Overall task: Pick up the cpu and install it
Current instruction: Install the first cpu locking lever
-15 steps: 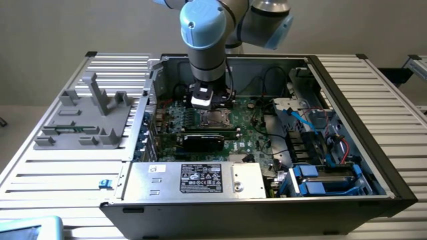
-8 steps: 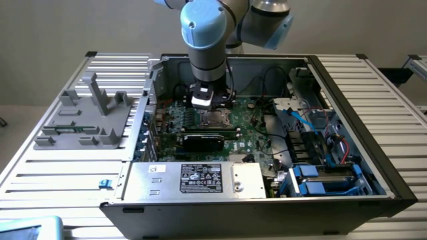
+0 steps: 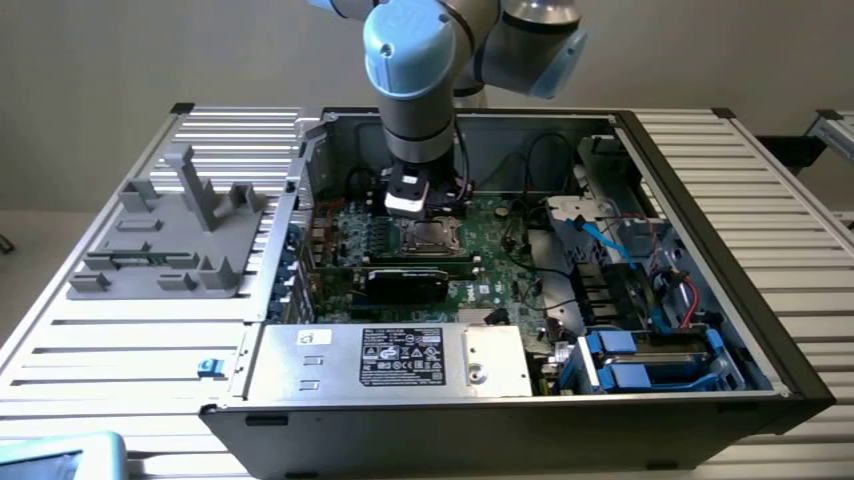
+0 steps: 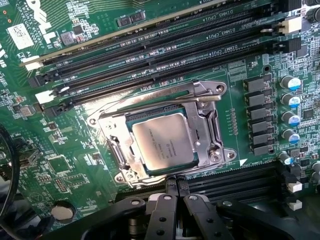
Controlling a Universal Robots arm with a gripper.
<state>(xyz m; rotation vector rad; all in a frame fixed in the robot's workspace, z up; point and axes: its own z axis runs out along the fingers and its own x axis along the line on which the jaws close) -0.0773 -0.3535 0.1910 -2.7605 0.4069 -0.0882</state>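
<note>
Cpu (image 4: 163, 143) sits in socket (image 4: 206, 131), end effector (image 4: 171, 186) closed above.

Cpu (image 4: 162, 143), just ahead of the gripper (image 4: 176, 186): brushed silvery metal lid, satin sheen, faint print. Socket frame (image 4: 206, 131) around it: bright stamped metal, glossy on the edges. Gripper fingers (image 4: 163, 215): matt black, smooth, with round screw holes. Motherboard (image 4: 75, 145) beneath: green lacquered board, slightly shiny. Memory slots (image 4: 150, 55) beyond the cpu: black plastic, low gloss. Capacitors (image 4: 290, 100) to one side: shiny metal cans.
</note>
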